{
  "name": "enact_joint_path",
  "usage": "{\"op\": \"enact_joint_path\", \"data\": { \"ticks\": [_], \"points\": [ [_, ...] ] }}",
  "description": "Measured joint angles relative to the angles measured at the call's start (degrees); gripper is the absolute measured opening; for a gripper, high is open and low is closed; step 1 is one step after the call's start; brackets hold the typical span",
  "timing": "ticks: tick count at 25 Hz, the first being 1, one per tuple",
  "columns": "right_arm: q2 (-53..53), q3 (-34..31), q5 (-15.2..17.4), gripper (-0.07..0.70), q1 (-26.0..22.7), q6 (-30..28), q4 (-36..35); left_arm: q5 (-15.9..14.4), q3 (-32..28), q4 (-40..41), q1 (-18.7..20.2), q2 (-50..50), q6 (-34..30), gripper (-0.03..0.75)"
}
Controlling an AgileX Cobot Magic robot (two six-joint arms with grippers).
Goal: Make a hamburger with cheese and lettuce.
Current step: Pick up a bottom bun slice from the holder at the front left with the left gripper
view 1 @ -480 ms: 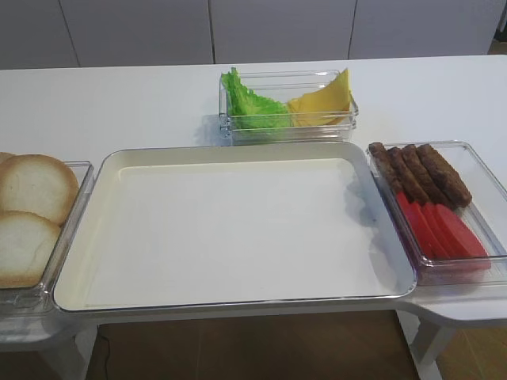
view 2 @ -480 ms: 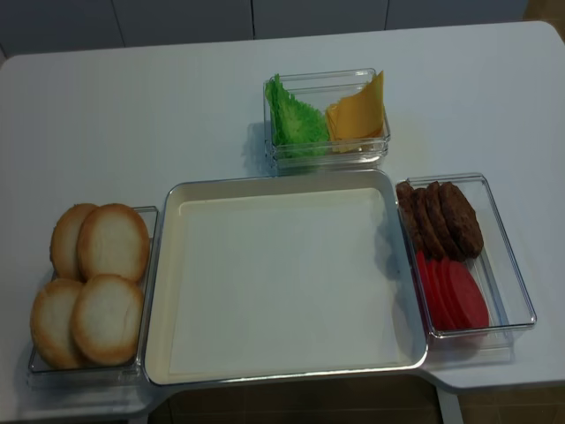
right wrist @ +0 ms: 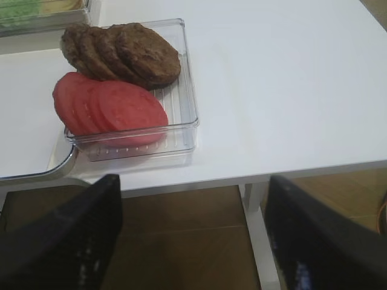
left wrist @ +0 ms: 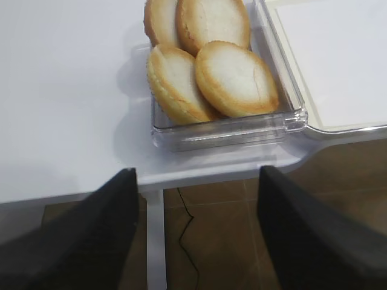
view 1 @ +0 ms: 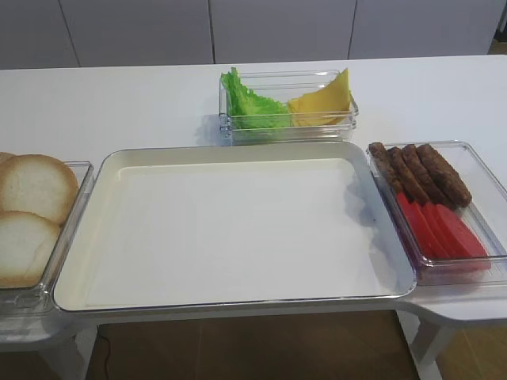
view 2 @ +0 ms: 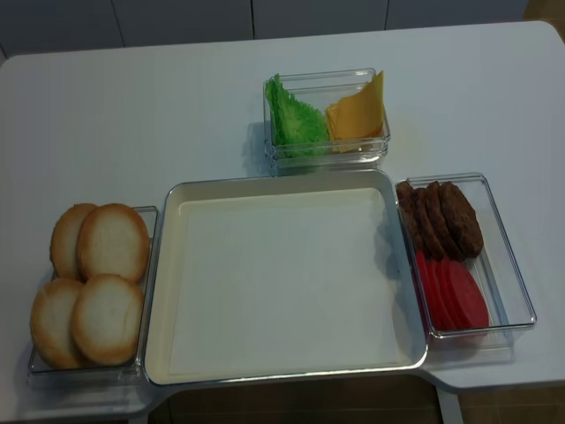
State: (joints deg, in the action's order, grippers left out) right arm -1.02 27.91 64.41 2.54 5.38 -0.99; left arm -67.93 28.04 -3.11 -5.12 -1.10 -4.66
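White tabletop (view 2: 132, 115) under you: beyond your left gripper (left wrist: 196, 226), jaws partly open, a clear bin holds four bun halves (left wrist: 236, 78). Lettuce (view 2: 296, 119) and cheese (view 2: 357, 110) share the far bin. Your right gripper (right wrist: 193, 235), seemingly apart, sits short of patties (right wrist: 130, 51) and blurred red slices (right wrist: 112, 109).

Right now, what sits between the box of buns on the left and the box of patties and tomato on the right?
Only the big tray, with nothing on it, lies between the buns and the patties. The realsense high view shows it best.
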Motion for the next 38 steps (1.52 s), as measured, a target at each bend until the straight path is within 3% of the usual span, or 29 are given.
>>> {"op": "enact_joint_path", "data": {
  "ticks": [7,12,16,19,24,31,38],
  "points": [
    [0.0,0.0,0.0,0.559,0.0,0.0,0.0,0.5,0.0,0.0,0.0,0.0,1.8,0.461],
    [0.0,0.0,0.0,0.559,0.0,0.0,0.0,4.6,2.8,-0.1,0.0,1.5,8.1,0.461],
    [0.0,0.0,0.0,0.559,0.0,0.0,0.0,7.2,5.9,-0.1,0.0,9.4,10.3,0.461],
    [0.0,0.0,0.0,0.559,0.0,0.0,0.0,11.9,8.5,-0.1,0.0,20.4,13.8,0.461],
    [0.0,0.0,0.0,0.559,0.0,0.0,0.0,14.5,12.3,-0.1,0.0,33.4,16.8,0.461],
    [0.0,0.0,0.0,0.559,0.0,0.0,0.0,14.3,23.8,-0.1,-0.1,55.6,15.6,0.461],
    [0.0,0.0,0.0,0.559,0.0,0.0,0.0,8.5,36.2,-3.5,-5.5,72.7,5.1,0.461]
  ]
}}
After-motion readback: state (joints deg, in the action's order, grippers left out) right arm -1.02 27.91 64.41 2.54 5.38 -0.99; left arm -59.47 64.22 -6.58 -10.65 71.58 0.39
